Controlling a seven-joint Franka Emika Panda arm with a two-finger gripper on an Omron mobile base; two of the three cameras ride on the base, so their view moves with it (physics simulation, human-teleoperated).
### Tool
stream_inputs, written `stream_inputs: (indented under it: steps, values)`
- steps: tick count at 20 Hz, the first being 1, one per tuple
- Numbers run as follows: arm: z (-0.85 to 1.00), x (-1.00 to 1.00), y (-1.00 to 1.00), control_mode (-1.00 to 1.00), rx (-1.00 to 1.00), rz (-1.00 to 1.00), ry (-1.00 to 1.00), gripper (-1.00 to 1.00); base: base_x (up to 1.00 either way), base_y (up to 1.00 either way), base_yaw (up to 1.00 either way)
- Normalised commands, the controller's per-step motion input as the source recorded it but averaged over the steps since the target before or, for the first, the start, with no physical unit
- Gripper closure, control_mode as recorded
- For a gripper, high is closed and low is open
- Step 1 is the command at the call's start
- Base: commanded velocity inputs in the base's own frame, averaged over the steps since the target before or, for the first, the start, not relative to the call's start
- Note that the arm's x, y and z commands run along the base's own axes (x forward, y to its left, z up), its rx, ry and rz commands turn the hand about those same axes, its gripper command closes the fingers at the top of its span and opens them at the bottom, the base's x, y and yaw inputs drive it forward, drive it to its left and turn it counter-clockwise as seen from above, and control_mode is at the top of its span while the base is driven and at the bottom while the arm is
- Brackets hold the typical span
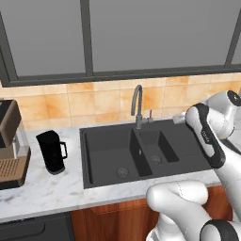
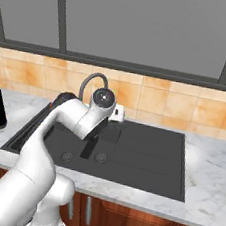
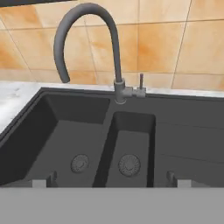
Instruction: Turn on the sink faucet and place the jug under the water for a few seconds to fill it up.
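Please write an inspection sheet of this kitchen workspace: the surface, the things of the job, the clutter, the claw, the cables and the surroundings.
Surface: white marble counter around a dark double sink; both basins look dry.
Job's things: grey faucet behind the sink, spout over the left basin, small lever upright, no water running. Black jug upright on the counter left of the sink, untouched.
Clutter: coffee machine left of the jug.
Claw: claw open, holding nothing, above the sink and pointed at the faucet.
Cables: nothing seen.
Surroundings: orange tiled wall, dark-framed window above, wooden cabinet fronts below.
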Motion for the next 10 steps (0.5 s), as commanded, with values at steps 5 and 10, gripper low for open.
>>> stream_inputs:
  steps: [5, 10]
  values:
    - [-0.27, 0.49, -0.45, -1.00, 0.08, 0.12, -0.31, -1.00, 0.00, 0.00, 0.00]
    - [-0.15, 0.61, -0.07, -1.00, 0.02, 0.07, -0.28, -1.00, 0.00, 0.00, 0.00]
